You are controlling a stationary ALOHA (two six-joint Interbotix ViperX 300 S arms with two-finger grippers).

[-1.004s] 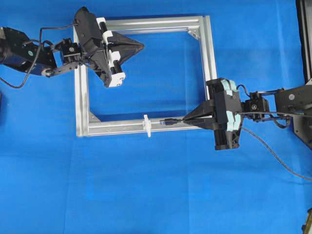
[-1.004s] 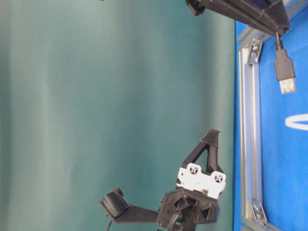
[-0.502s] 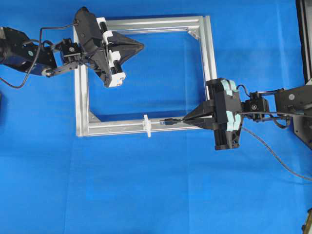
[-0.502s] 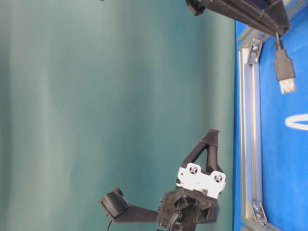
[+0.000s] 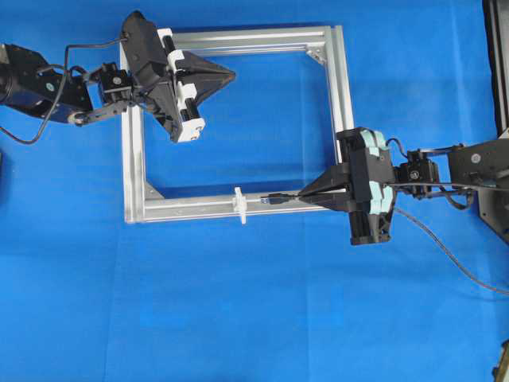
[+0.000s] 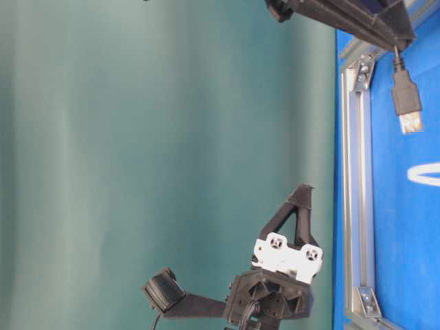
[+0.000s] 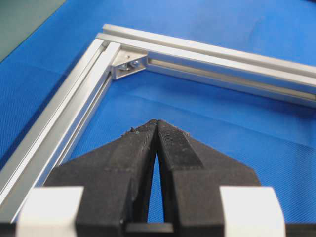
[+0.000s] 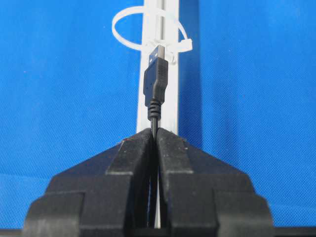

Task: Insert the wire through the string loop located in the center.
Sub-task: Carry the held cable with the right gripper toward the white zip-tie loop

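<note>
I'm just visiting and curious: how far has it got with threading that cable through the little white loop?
Done: the right gripper is shut on the wire, plug aimed along the frame bar at the string loop. In hand: the plug tip sits just short of the loop. Left: pushing it through. The left gripper is shut and holds nothing.

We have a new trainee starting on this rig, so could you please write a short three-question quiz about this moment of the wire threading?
1. True or false: the plug of the wire has already passed through the string loop.
2. Which gripper holds the wire? A) the left gripper B) the right gripper C) neither
3. Fill in: the string loop stands on the ___ bar of the silver frame, as the overhead view shows it.

Key
1. False: in the overhead view the plug tip sits short of the loop, on its right.
2. B: shut on the cable just behind the plug; the left gripper is shut on nothing.
3. Bottom.
</note>
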